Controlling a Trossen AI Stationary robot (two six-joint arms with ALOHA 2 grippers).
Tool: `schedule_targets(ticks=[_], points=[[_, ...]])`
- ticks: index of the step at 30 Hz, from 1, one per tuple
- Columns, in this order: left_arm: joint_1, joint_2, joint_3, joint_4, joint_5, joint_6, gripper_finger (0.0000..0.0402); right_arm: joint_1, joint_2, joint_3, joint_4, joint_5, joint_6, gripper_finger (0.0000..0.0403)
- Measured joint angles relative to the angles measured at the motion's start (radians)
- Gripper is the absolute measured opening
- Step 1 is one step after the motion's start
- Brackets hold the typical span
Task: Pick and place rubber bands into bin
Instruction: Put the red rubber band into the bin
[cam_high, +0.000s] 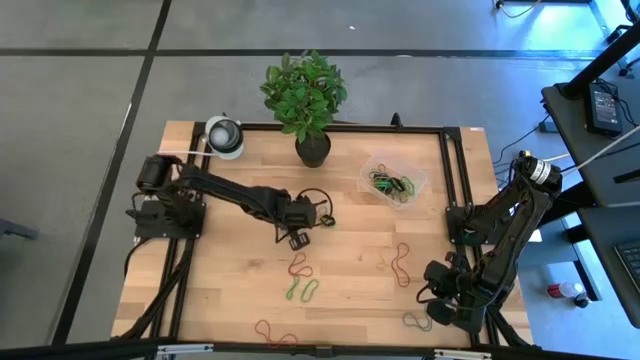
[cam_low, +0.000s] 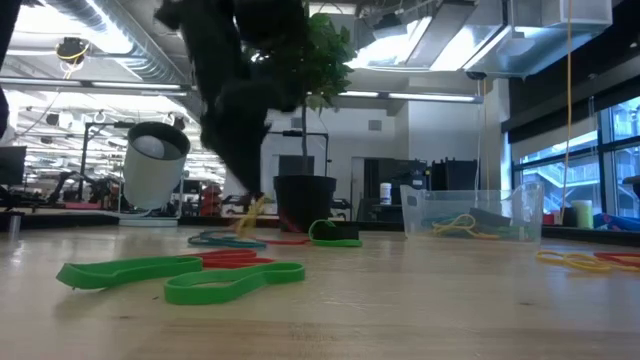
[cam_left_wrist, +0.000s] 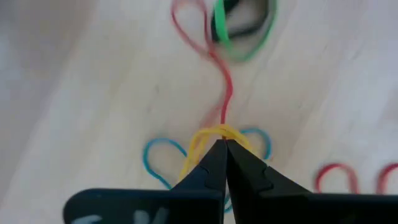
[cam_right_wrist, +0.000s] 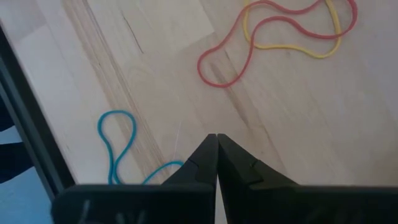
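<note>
Grey floor (cam_high: 80, 70) crossed by dark lines; ceiling strip lights (cam_low: 430, 97) (lit), windows (cam_low: 560, 160) possibly at the room's side.

The left gripper (cam_left_wrist: 221, 146) reached out low over mid-table, fingertips pressed together. The right gripper (cam_right_wrist: 216, 138) waited folded back, fingertips likewise meeting.

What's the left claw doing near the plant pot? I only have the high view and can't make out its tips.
Observer: In the left wrist view, the left claw is shut on a yellow rubber band.
Operator: Anything tangled with it?
Observer: A blue rubber band lies right beneath it; I cannot tell whether they are hooked together.
Operator: And the right claw?
Observer: The right claw is shut and holds nothing.
</note>
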Motion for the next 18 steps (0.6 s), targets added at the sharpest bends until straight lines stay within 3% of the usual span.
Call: schedule_targets(ticks=[18], points=[[-0.002,-0.226,0.067,-0.025,-0.130,0.009,0.0001,0.000,0.000,0.000,-0.001,0.000,0.000,0.0012]])
